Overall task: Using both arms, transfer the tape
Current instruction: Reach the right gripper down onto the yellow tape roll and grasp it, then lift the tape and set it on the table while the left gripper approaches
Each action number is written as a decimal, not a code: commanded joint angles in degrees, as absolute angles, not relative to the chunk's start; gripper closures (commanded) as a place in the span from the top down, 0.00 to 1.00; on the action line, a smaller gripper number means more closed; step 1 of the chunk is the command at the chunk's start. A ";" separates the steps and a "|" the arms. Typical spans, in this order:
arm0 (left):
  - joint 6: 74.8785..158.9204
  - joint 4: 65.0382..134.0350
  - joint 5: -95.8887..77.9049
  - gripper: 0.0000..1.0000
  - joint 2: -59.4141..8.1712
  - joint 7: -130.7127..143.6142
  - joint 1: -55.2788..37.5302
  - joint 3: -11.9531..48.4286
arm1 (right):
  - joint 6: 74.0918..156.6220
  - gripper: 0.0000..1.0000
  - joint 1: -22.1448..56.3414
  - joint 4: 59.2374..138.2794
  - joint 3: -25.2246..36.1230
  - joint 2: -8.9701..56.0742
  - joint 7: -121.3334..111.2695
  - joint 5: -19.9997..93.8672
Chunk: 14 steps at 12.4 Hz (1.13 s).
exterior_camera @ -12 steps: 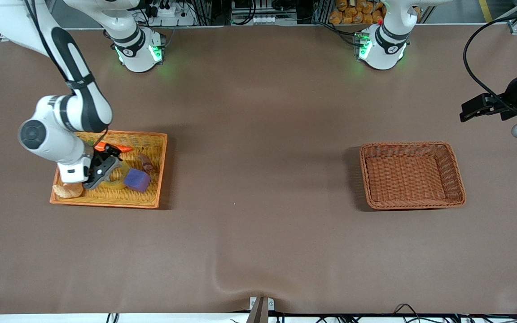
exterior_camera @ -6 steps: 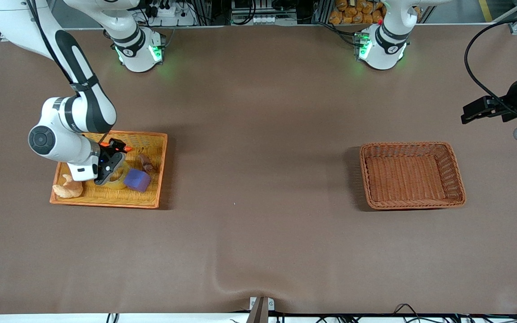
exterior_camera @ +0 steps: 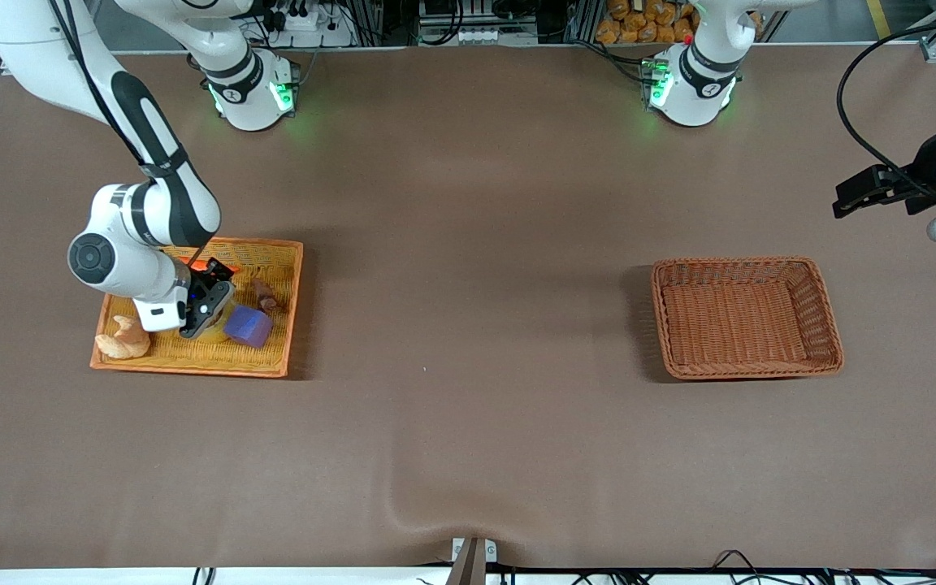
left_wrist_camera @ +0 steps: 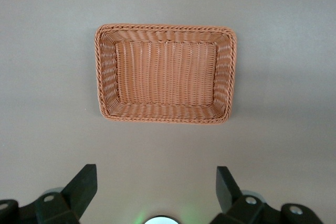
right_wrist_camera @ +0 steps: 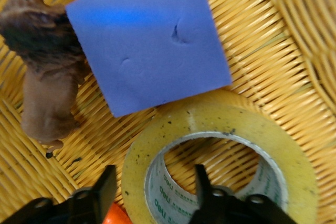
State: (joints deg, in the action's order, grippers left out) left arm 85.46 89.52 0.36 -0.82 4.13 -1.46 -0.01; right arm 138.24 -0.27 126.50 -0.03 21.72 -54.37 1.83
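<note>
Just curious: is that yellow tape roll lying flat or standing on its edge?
Flat: the tape lies in the yellow tray, its hole facing up, weave visible through it.

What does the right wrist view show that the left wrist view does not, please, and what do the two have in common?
Only the right wrist view shows the tape lying flat in the yellow tray, beside the purple cube and a brown object; the right gripper is open, with one finger inside the roll's hole and the other outside. Only the left wrist view shows the brown wicker basket on the table, with the open left gripper over the table beside it. Both show their own gripper's black fingers open.
</note>
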 commanded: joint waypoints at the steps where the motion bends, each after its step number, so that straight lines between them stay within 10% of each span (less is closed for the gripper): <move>1: 86.40 91.49 0.26 1.00 0.97 4.22 -0.79 0.70 | 138.16 0.08 -0.26 126.47 -0.18 21.36 -55.28 2.99; 9: 86.04 91.05 0.44 1.00 0.18 2.99 -0.88 0.62 | 120.26 0.00 3.76 118.32 -0.53 9.07 -53.70 3.16; 14: 86.22 91.05 0.44 1.00 0.00 2.90 -0.70 0.62 | 108.46 0.00 20.36 95.76 -0.44 17.63 -22.48 3.34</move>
